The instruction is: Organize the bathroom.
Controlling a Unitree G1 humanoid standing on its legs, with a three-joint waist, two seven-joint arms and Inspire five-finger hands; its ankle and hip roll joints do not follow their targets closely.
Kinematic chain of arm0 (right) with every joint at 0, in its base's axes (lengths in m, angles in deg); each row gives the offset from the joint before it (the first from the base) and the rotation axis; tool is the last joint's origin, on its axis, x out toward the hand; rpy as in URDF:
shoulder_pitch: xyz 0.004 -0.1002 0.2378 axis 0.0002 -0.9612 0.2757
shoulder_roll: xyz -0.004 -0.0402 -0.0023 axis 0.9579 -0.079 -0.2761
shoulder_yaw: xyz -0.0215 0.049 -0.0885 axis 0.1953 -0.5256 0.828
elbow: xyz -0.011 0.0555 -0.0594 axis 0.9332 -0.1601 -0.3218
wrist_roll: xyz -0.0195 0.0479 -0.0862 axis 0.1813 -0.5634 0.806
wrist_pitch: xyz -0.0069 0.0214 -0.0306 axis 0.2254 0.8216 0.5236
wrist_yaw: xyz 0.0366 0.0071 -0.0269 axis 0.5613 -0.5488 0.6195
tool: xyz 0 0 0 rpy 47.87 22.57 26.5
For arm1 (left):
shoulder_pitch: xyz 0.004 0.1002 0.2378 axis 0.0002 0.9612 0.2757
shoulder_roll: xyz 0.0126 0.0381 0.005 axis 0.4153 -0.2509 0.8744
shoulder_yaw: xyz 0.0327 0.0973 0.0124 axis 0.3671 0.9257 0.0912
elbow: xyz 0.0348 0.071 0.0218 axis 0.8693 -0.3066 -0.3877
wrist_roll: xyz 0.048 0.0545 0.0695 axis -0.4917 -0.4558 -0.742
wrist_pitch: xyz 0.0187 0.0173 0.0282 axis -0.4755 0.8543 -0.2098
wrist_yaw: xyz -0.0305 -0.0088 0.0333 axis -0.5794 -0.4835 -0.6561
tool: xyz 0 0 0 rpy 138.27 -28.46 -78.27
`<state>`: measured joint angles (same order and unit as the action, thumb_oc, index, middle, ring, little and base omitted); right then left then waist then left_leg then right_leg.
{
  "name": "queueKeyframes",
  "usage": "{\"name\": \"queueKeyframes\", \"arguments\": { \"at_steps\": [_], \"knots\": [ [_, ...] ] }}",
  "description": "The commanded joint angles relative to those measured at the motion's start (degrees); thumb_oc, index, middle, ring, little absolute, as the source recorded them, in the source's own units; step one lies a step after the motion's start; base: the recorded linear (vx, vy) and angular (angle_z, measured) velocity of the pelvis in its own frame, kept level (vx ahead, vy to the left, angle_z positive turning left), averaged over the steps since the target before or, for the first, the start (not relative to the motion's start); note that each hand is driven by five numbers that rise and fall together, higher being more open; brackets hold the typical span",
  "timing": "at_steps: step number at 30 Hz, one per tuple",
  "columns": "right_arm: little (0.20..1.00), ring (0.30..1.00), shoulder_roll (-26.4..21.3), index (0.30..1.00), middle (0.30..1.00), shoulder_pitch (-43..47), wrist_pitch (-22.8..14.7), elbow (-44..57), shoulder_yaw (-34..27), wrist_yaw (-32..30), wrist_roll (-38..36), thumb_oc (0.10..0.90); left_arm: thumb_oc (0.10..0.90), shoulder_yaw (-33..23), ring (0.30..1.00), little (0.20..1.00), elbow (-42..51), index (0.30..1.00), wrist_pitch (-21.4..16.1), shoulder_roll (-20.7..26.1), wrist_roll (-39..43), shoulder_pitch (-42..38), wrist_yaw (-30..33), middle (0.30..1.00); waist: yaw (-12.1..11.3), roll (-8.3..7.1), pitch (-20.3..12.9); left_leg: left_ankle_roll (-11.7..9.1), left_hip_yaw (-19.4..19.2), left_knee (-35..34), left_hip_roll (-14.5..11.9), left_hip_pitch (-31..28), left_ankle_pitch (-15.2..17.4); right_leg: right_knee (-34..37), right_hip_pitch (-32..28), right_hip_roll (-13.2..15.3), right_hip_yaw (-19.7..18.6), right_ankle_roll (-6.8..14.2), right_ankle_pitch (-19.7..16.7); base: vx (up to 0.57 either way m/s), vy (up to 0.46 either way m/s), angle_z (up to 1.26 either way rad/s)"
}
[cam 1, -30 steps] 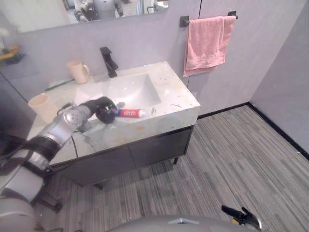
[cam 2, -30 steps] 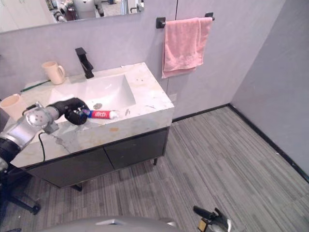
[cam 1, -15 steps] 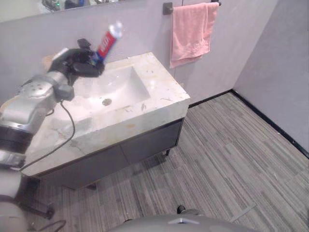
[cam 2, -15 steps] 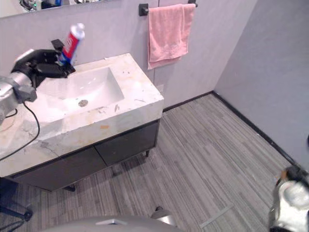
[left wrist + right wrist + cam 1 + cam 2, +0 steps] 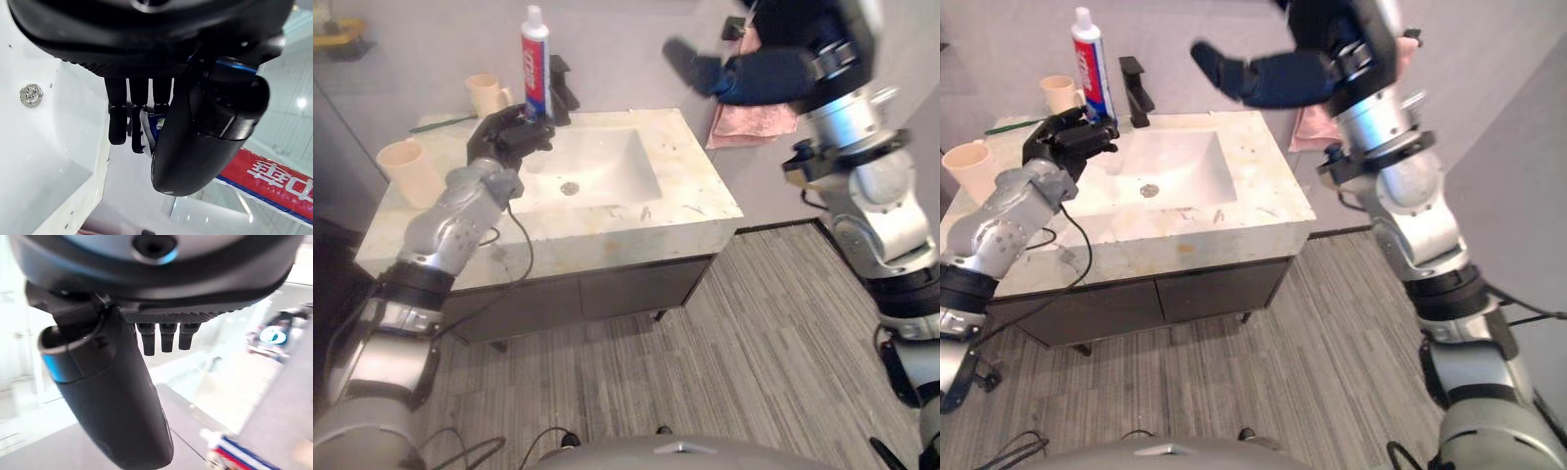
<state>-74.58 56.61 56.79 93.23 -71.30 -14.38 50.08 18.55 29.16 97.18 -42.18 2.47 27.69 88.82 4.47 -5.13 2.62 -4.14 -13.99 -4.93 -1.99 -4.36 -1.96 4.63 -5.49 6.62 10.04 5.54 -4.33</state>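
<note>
Left hand: fingers curled round the base of the toothpaste tube, which stands upright above them.
Right hand: raised, fingers straight, empty.
Risk: low grip; the tube could tip into the sink just beside the fingers.

Left arm rising from the lower left of the frame toward the upper left, elbow bent, silver-grey forearm angled upward. Left hand at upper left, dark fingers and thumb curled tight in a grasp, knuckles toward the camera. Right arm standing tall along the right edge, forearm lifted to the upper right. Right hand raised at top centre, reaching leftward, fingers relaxed and thumb held apart, open and empty
</note>
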Motion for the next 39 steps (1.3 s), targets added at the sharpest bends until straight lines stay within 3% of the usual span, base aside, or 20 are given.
{"name": "queueKeyframes", "arguments": {
  "at_steps": [1, 7, 15, 31, 39],
  "knots": [
    [0.900, 0.900, -1.94, 0.900, 0.900, 1.91, 0.79, -1.80, -3.26, 0.42, -5.21, 0.800, 0.400, -4.85, 0.300, 0.300, 6.01, 0.300, -10.39, -1.69, -2.28, -7.07, 0.47, 0.300, -0.62, 3.20, -3.43, 2.49, -0.24, -0.07, 0.64, -3.26, 3.00, -0.20, -1.23, -0.84, 2.32, 2.24, 2.21, 0.01, -0.001, 0.30],
    [0.900, 0.900, 4.49, 0.900, 0.900, 0.52, 8.39, -4.54, -2.91, 5.77, -16.59, 0.800, 0.400, -5.22, 0.300, 0.300, 10.47, 0.300, -16.08, -8.05, -5.62, -4.28, 0.78, 0.300, -1.77, 1.89, -3.08, 2.65, 0.99, -0.07, 0.78, -3.04, 3.06, -0.77, -1.23, -0.50, 3.12, 2.22, 2.34, 0.01, -0.008, 0.12],
    [0.900, 0.900, 10.78, 0.900, 0.900, 2.90, 14.65, -8.85, 0.97, 6.60, -18.86, 0.800, 0.400, -1.75, 0.300, 0.300, 12.28, 0.300, -14.80, -12.39, -10.64, -4.18, 0.96, 0.300, -2.81, 1.13, -3.07, 2.81, 1.71, -0.07, 0.94, -3.47, 3.28, -0.78, -1.65, -0.36, 3.54, 2.22, 2.36, 0.00, 0.000, 0.00],
    [0.900, 0.900, 11.38, 0.900, 0.900, 8.71, 11.42, -10.50, 2.44, 4.62, -15.25, 0.800, 0.400, -0.83, 0.300, 0.300, 12.25, 0.300, -12.81, -15.89, -11.81, -1.94, 0.87, 0.300, -3.75, 0.82, -3.33, 3.00, 2.86, -0.07, 1.17, -3.48, 3.42, -0.71, -1.85, 0.08, 3.96, 2.57, 2.15, 0.01, 0.005, 0.02],
    [0.900, 0.900, 10.49, 0.900, 0.900, 8.63, 12.20, -8.69, 2.36, 6.11, -13.73, 0.800, 0.400, -0.55, 0.300, 0.300, 13.55, 0.300, -11.34, -17.41, -11.94, 0.54, -0.19, 0.300, -3.81, 0.68, -3.25, 3.20, 3.03, -0.07, 1.23, -3.43, 3.40, -0.93, -1.63, 0.25, 3.75, 2.77, 2.04, 0.00, 0.003, 0.01]
  ]
}}
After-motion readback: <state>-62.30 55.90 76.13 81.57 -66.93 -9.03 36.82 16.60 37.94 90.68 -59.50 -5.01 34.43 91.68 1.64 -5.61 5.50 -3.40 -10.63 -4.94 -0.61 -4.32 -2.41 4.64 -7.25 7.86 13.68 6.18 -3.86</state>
